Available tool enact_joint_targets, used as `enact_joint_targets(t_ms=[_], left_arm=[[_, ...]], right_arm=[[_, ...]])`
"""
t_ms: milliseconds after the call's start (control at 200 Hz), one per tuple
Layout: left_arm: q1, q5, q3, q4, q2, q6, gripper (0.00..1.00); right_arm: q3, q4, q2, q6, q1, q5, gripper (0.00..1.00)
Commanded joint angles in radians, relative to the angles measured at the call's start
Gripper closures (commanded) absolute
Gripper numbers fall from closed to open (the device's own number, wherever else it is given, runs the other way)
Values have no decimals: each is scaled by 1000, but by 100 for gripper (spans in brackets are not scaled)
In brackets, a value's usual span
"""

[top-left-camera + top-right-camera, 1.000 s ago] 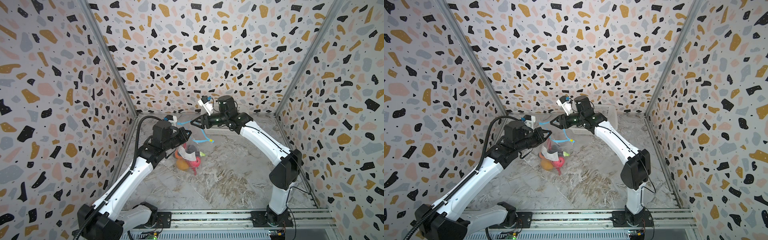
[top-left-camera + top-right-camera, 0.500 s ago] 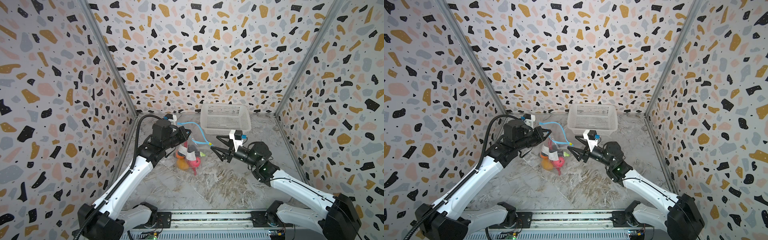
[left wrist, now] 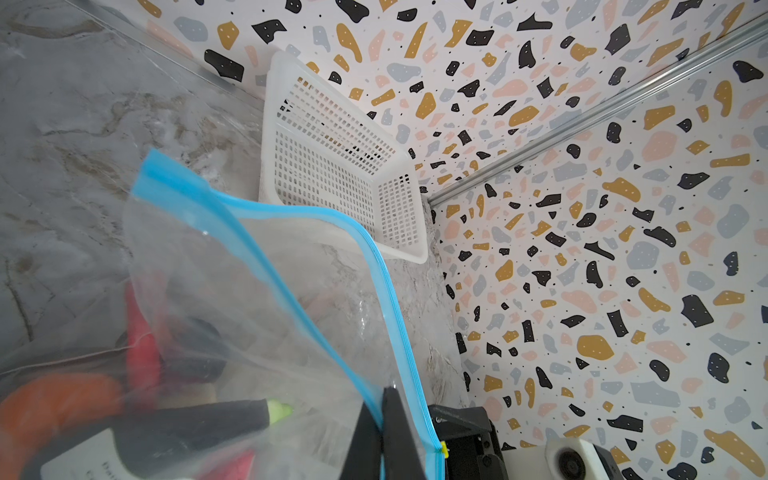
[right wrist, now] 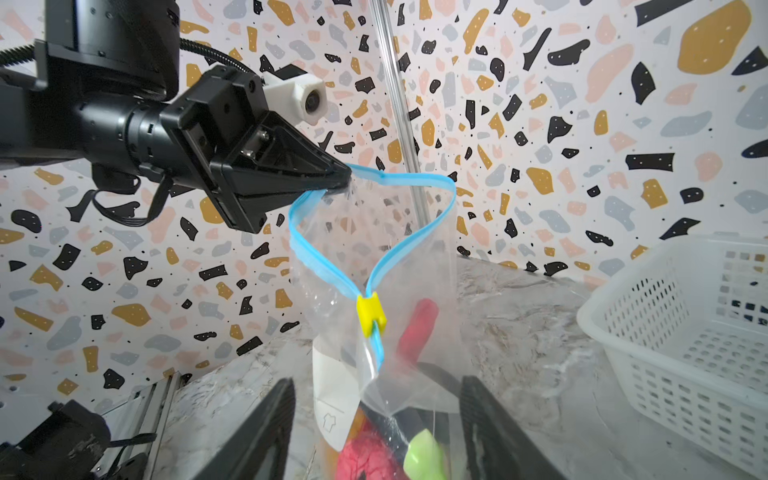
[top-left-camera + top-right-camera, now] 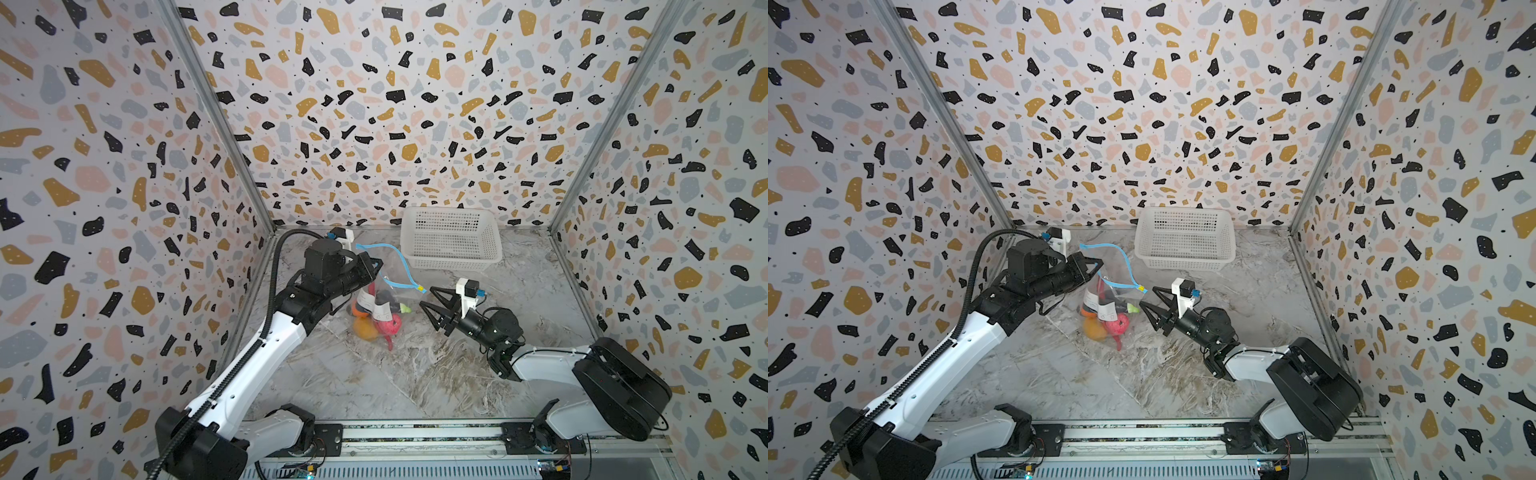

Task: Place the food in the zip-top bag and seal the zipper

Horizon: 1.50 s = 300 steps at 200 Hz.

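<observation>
Your left tool (image 4: 343, 178) was clamped shut on one lip of the zip-top bag (image 5: 384, 282). The pinch sat right on the light-blue zipper (image 4: 316, 257), so the bag hung from that point over the left half of the counter (image 5: 415, 374), about midway between its back and front edges. That high hold looked deliberate: it kept the mouth up and let the weight of the load pull the plastic straight. The food (image 5: 374, 320) sat bunched in the bottom of the bag, seemingly resting on the counter. Among it were an orange ball (image 5: 365, 328), a pink-red ball (image 5: 390, 326) and a red chili (image 4: 417, 328) standing on end. I saw none loose on the counter, so the filling looked done. The zipper, though, gaped in a wide loop, and its two strips met only at the yellow slider (image 4: 371, 312) at the end away from your pinch. Just right of the bag, your right tool (image 5: 426, 297) stood open and held nothing. In its wrist view, the fingers (image 4: 266, 419) flanked the lower bag beneath the slider, though I could not tell whether they touched the plastic. It seemed poised to take the slider and run it toward your left tool. The white basket (image 5: 451, 241) stood at the back edge, right of the middle, well apart from both tools.
</observation>
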Motion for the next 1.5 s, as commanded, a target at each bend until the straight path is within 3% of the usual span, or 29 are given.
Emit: enact_joint_targets(t_ms=[0,220,461,796,1016,1161,1352,1497], left_arm=[[6,23,6,58,-5,13,100],[5,22,6,60,4,25,100],[6,22,13,58,0,25,100],[4,20,13,53,-6,26,100],[5,9,4,47,-23,32,100],[6,-10,16,26,-33,59,100],[14,-63,79,-29,-50,134,68],[24,-109,136,-70,-61,196,51]], right_arm=[[61,147,38,35,4,-15,40],[122,122,116,50,20,-18,52],[133,195,197,85,23,-43,56],[125,183,170,76,24,-44,86],[142,58,68,-9,26,-74,100],[184,-121,2,-132,22,-127,100],[346,-472,-32,-322,-43,-379,100],[525,-798,-31,-494,-77,-495,100]])
